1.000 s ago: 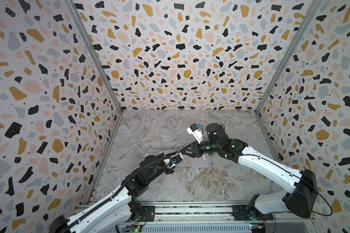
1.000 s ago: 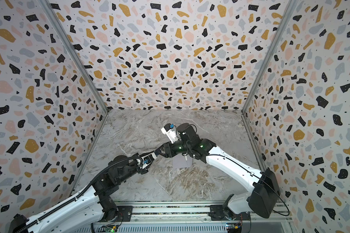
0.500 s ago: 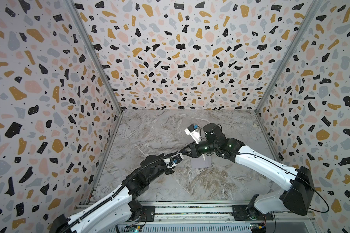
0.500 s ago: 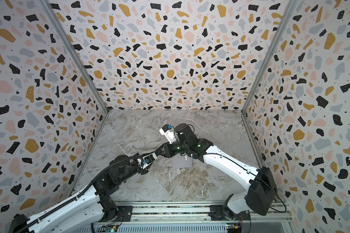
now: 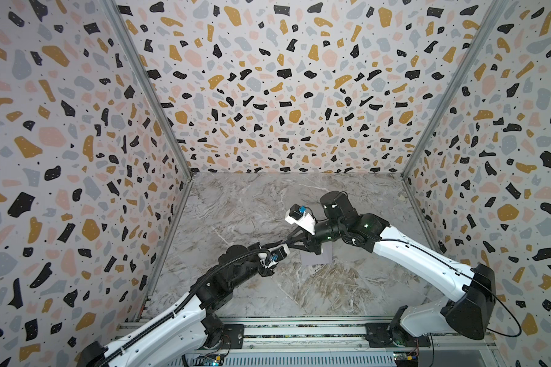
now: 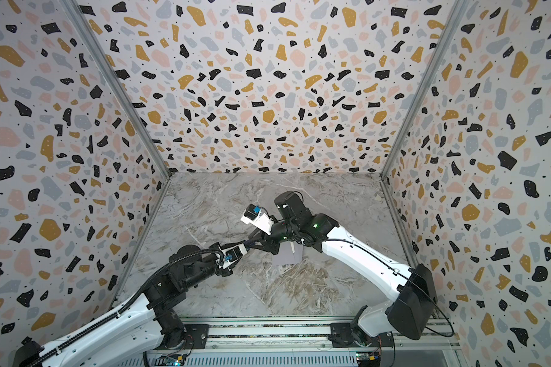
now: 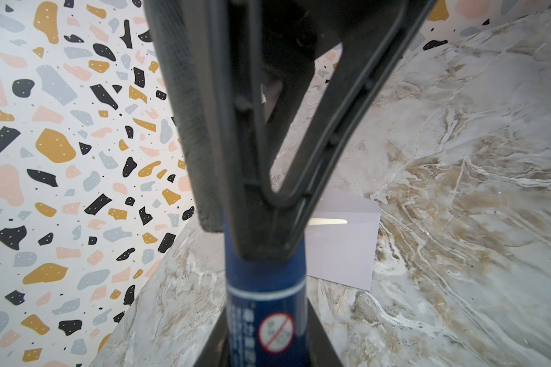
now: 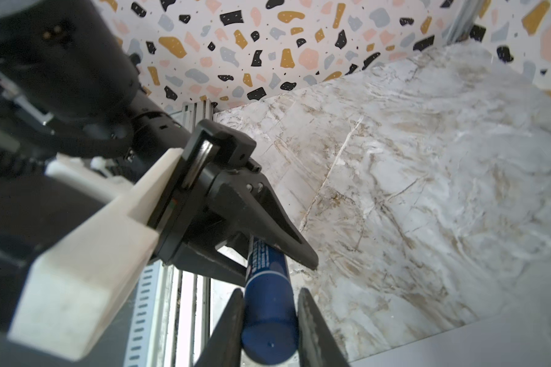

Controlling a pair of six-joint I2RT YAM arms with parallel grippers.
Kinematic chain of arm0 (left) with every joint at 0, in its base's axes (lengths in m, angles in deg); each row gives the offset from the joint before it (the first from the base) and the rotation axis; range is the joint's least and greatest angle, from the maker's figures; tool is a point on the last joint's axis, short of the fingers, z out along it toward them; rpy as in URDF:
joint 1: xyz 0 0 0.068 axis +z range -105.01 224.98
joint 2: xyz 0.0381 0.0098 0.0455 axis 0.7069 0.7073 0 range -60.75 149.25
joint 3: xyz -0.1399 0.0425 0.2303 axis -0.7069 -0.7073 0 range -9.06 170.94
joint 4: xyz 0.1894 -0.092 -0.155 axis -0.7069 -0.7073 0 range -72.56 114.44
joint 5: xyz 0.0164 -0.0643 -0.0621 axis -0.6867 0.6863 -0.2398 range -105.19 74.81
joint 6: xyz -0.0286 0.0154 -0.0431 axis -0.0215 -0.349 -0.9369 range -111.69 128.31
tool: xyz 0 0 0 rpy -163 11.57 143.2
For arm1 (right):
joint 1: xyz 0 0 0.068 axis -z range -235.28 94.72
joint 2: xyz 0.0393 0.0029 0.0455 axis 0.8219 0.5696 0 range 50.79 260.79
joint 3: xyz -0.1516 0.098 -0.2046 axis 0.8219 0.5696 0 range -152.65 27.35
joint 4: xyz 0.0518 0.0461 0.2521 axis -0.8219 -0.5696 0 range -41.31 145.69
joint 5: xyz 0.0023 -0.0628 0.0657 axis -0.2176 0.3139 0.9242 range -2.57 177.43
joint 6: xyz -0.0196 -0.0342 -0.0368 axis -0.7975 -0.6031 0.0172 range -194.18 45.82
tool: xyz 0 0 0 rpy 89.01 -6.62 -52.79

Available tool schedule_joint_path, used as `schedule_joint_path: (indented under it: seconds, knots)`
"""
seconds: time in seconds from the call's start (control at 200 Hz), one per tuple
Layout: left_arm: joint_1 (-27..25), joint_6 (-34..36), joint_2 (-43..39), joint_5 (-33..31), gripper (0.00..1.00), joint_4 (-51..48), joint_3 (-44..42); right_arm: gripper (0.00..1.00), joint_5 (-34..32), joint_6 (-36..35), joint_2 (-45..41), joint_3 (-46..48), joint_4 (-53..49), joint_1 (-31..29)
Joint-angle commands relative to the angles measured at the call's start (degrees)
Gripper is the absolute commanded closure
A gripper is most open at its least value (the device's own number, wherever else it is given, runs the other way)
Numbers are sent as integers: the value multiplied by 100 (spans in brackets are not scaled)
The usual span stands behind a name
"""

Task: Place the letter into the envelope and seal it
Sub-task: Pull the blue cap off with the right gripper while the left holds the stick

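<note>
The left gripper (image 8: 275, 267) and the right gripper (image 8: 270, 297) were both found clamped narrowly on one blue glue stick (image 7: 266, 286). Each held an opposite end, and the tube was held in the air above the marble table (image 5: 252, 206). The step in hand was judged to be the uncapping of the stick ahead of sealing.

Risks noted. If the two ends are pulled off-axis, the tube could be twisted out of one grip and dropped. The smooth round barrel is judged likely to slip between such narrow fingers. Should it fall, the envelope (image 7: 341, 248), lying on the table close by the grippers, could be struck and shifted. The tips of the two grippers were seen very near each other, so contact between them during a pull is considered possible. If glue is later spread past the flap, the envelope could be stuck to the table.

Containers. The envelope was observed lying flat, partly covered by the right gripper in both top views (image 5: 315, 259) (image 6: 283, 259). A narrow pale strip (image 7: 328, 221) was seen across it, at what is taken to be the flap line. The letter was not seen anywhere as a separate sheet. It is judged to be inside the envelope, though this could not be confirmed. Whether the stick was capped could not be determined.
</note>
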Motion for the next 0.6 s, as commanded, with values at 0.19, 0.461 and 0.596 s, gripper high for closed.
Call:
schedule_joint_path:
  seconds: [0.19,0.461,0.596]
  knots:
    - [-16,-40,-98,569,100,297,-38,100,66,-2047,-350,-78,-345,-106]
    - [-13,-65,-100,-179,100,336,-29,46,-247,-852,-532,-167,53,-112]
    - [-11,-64,-146,-409,100,401,-71,28,-816,596,-891,-49,411,-106]
